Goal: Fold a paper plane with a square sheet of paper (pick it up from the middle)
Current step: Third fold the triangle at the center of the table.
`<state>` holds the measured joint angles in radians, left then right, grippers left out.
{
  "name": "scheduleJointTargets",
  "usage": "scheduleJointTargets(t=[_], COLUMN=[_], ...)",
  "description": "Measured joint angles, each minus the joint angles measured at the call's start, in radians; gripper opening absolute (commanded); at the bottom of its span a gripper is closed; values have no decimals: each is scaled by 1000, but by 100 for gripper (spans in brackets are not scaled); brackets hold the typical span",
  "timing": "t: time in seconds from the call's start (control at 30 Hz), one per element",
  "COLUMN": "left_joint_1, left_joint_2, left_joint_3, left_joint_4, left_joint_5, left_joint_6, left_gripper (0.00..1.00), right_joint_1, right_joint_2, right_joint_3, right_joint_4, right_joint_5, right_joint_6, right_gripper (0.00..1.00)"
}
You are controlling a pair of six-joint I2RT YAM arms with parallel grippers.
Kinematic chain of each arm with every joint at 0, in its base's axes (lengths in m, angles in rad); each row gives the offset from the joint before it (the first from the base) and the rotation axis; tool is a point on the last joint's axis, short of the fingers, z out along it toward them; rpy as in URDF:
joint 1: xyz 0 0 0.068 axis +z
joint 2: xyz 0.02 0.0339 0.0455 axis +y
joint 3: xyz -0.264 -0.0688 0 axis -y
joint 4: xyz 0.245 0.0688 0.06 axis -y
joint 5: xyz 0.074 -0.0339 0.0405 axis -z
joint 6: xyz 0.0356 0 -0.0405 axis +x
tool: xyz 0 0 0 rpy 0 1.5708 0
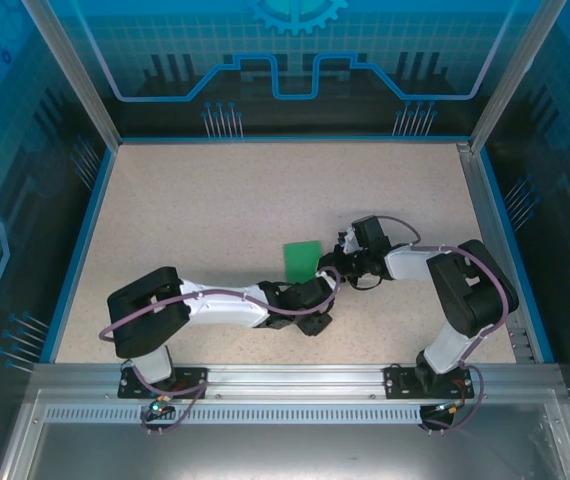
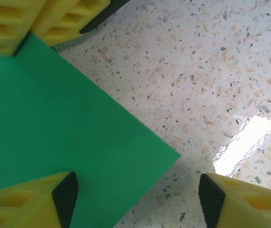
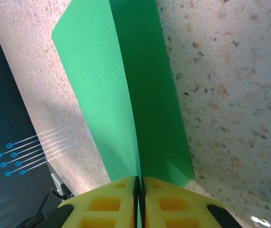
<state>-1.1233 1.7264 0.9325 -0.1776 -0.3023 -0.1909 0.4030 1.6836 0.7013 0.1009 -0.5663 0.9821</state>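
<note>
The thin, bright green square sheet of paper (image 1: 302, 257) sits near the middle of the speckled beige worktop (image 1: 195, 200), bent along a lengthwise crease. In the top view the right hand (image 3: 139, 183) is clamped on the sheet's edge from its 3 o'clock side, jaws pressed together with the paper between them. The left hand (image 2: 136, 197) hovers at the sheet's 6 o'clock, jaws spread wide and holding nothing.

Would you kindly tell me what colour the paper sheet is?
The paper sheet is plain bright green; right wrist view.
</note>
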Motion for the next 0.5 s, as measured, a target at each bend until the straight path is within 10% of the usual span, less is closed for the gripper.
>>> scheduleJointTargets(t=[0.5], left_joint_1=[0], left_joint_2=[-24], left_joint_3=[1], left_joint_4=[9], left_joint_5=[-46], left_joint_6=[9], left_gripper=[19], right_joint_1=[-12], right_joint_2=[0], right_joint_3=[1], right_joint_4=[-47], right_joint_5=[1], right_joint_6=[-42], right_gripper=[14])
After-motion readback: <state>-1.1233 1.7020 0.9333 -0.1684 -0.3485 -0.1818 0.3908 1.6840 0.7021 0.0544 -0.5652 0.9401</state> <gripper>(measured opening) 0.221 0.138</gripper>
